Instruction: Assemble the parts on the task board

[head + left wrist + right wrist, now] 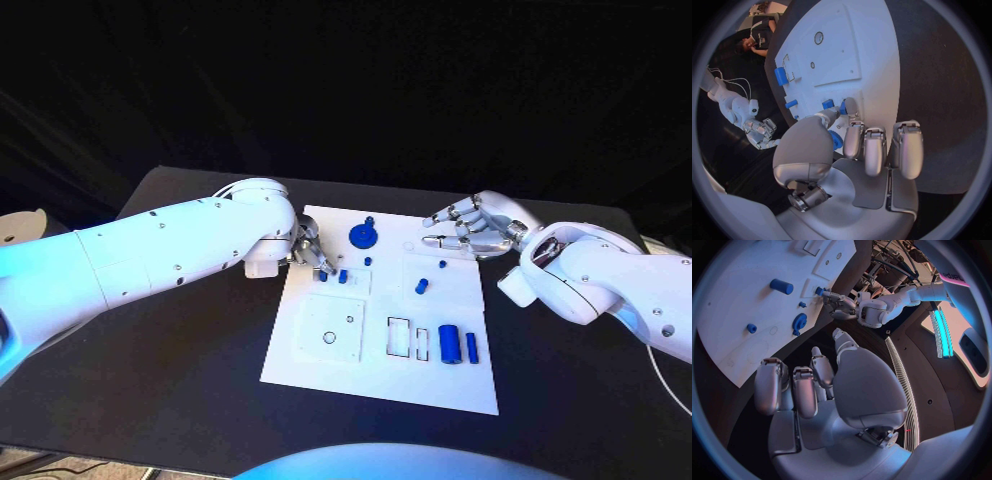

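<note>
— Blue plastic, by the look of it: the parts seem small, hard and light. Nearest on the white board (378,380) lie a short cylinder (449,343) and a thin bar (472,347), side by side near the board's right edge.

— How would you pick those up?

— Pinch the cylinder across its round sides, near the middle. It looks smooth, so I'd guess it rolls or slips if squeezed off-centre. The bar wants a pinch on its long edges.

— And farther up?

— A small peg (421,286) lies alone mid-board, then a gear (364,236) at the far end. The gear's teeth should give grip at the rim. Two little blocks (332,275) sit by the left robot hand (312,252), whose fingertips (850,107) come down right at them. Whether it is touching or pinching one, I cannot tell.

— The right robot hand?

— The right robot hand (470,230) hovers over the board's far right corner, fingers curled in, nothing in them.

— What's underneath?

— The board is flat and stiff with cut-out slots, lying on a black counter (173,350). Dark curtain behind, so the room is hard to read.
</note>
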